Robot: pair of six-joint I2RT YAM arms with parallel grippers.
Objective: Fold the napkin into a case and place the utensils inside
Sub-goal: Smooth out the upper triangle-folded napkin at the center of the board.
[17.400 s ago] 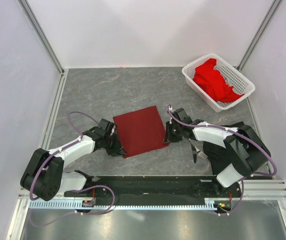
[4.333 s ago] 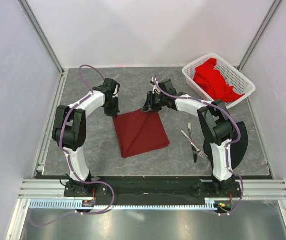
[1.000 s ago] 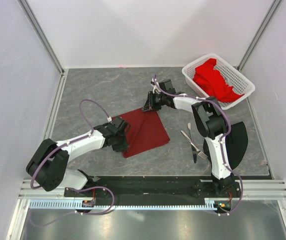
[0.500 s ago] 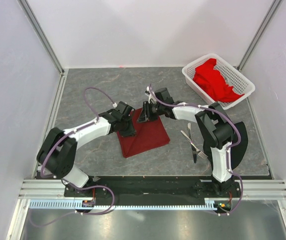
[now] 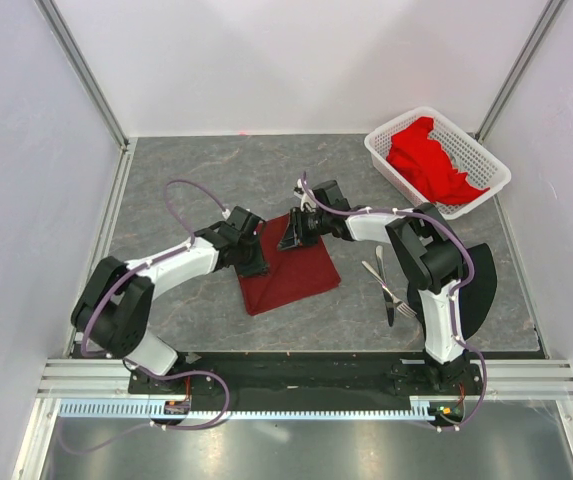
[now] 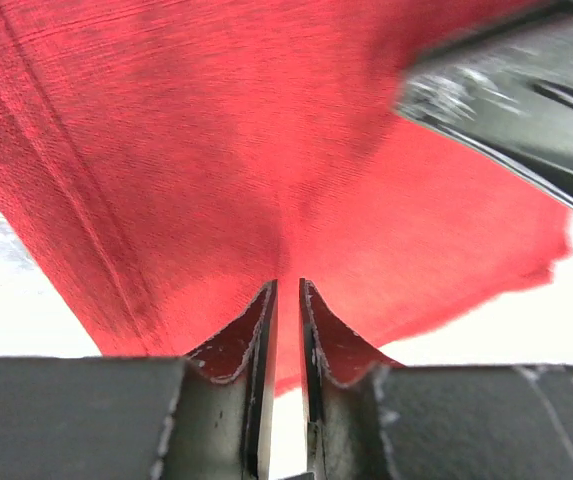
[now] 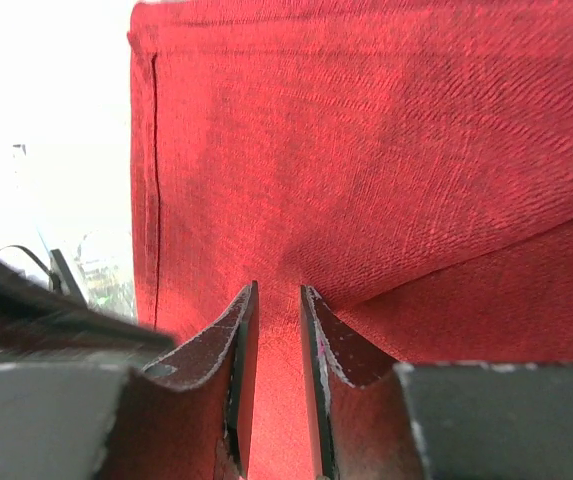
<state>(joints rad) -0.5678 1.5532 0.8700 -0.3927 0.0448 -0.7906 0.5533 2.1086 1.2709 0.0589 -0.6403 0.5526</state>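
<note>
Maroon and limp, the napkin (image 5: pixel 296 272) lies on the table (image 5: pixel 186 180) between both arms; light, floppy, sure to sag. The left gripper (image 6: pixel 288 286) and right gripper (image 7: pixel 279 289) each seem empty over its cloth; hemmed edges hold best.

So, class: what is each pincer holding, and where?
Nothing, both are over the napkin: left pincer over its left part, right pincer over its upper middle.

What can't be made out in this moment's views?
- Top view: napkin corners, hidden under the left hand and right hand.
- Left wrist: dark shape, upper right, too blurred to identify.
- Right wrist: table washed out white.
- Top view: utensils too small for detail.
</note>
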